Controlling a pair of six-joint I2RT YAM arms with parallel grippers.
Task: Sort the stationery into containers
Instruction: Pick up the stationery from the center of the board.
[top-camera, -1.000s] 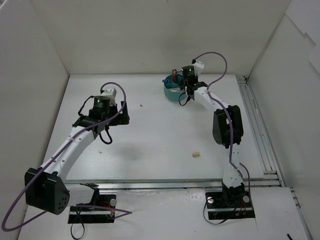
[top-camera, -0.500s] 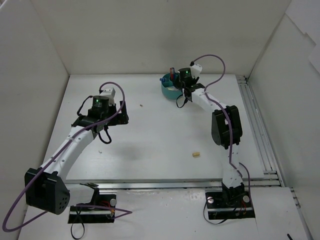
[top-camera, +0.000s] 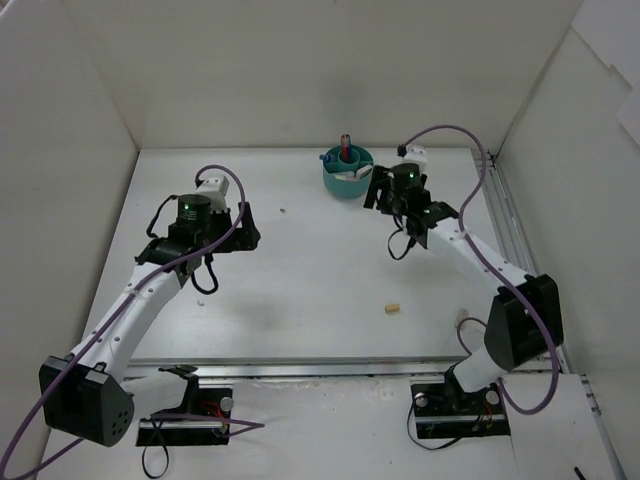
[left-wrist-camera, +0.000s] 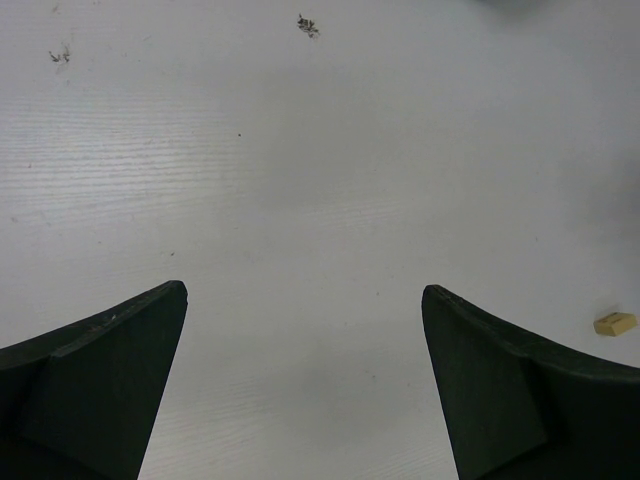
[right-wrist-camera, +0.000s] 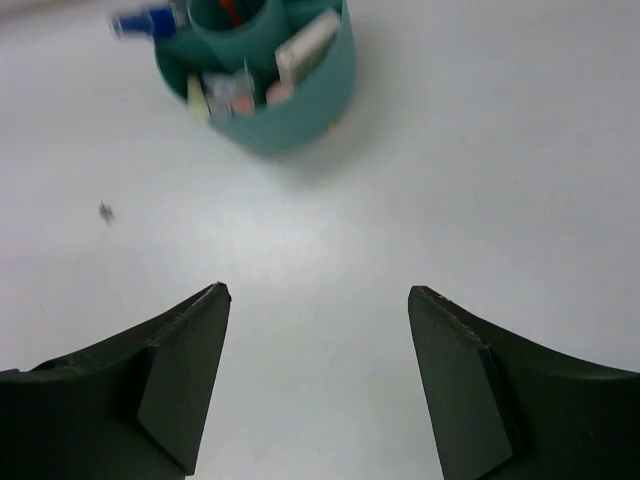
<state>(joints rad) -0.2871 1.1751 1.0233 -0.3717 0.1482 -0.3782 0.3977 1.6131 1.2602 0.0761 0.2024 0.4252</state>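
Even, diffuse white light fills the enclosure. The overhead view is bright and sharp; only faint, soft-edged shadows lie on the table (top-camera: 300, 290) beneath the arms. The left wrist view holds the tabletop grain in crisp focus, while the left gripper (left-wrist-camera: 305, 288) shows as dark, slightly soft wedges. The right wrist view is blurred: the teal cup (right-wrist-camera: 320, 95) and its contents are smeared, a soft shadow at its near side
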